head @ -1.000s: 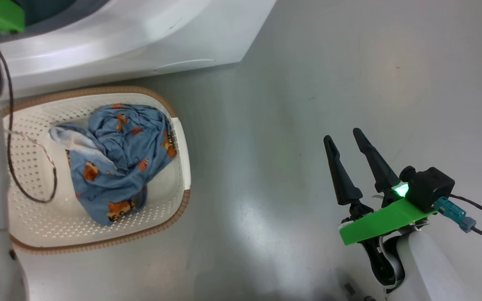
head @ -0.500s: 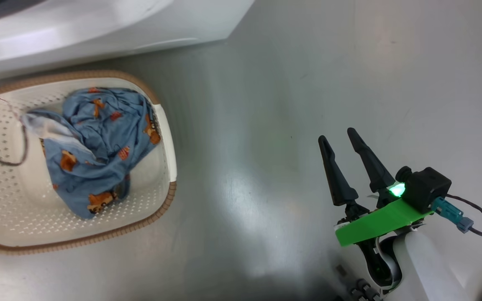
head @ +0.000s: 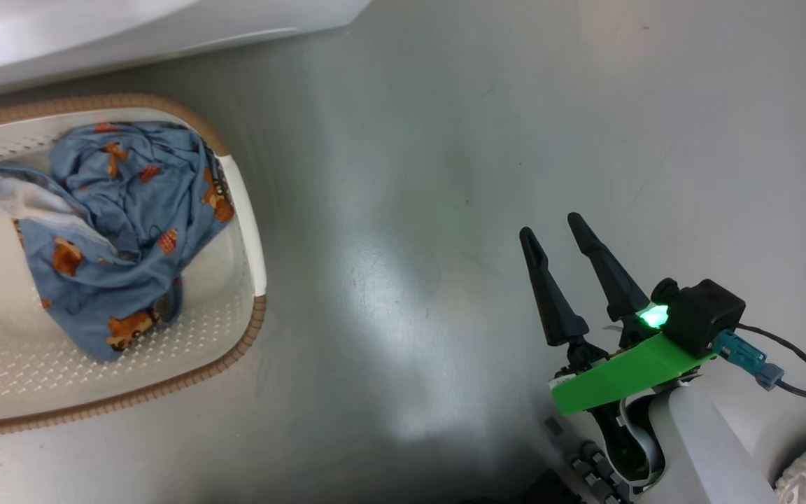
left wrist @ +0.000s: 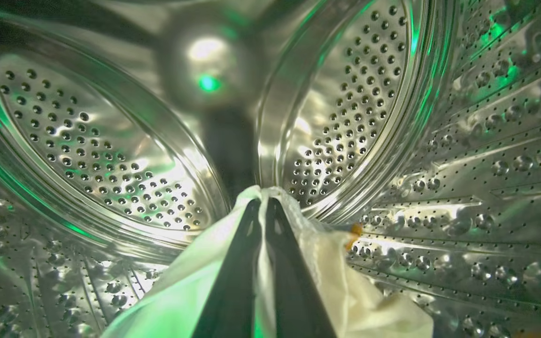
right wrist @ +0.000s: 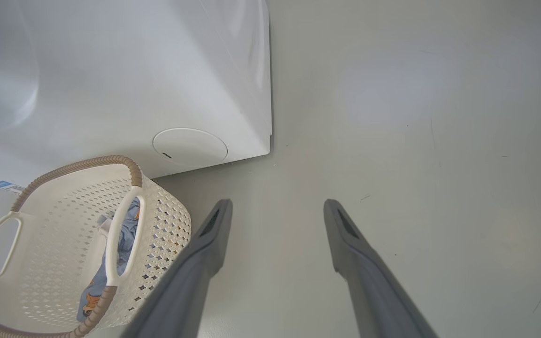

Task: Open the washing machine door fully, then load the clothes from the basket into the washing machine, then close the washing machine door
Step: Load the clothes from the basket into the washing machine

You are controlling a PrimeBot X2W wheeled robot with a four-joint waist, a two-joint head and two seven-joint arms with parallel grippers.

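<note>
A: At the bottom middle of the left wrist view, a pale garment [left wrist: 190, 295] is pinched in the left gripper [left wrist: 262, 203], whose fingers are clamped together on the cloth. Where is it?
B: Inside the washing machine [right wrist: 134, 70]. The holed steel drum [left wrist: 111, 141] rings it on all sides, so I'd say the loading step is in hand.
A: And the rest?
B: At the left of the head view a blue garment [head: 130, 203] with orange prints lies in the basket [head: 252, 322], just below the machine's white edge along the top. The right gripper [head: 550, 225], lower right, stands spread wide over bare floor [head: 410, 175], grasping nothing.
A: Next?
B: Likely the fingers must part so the cloth drops, then the arm draws out for the blue one.
</note>
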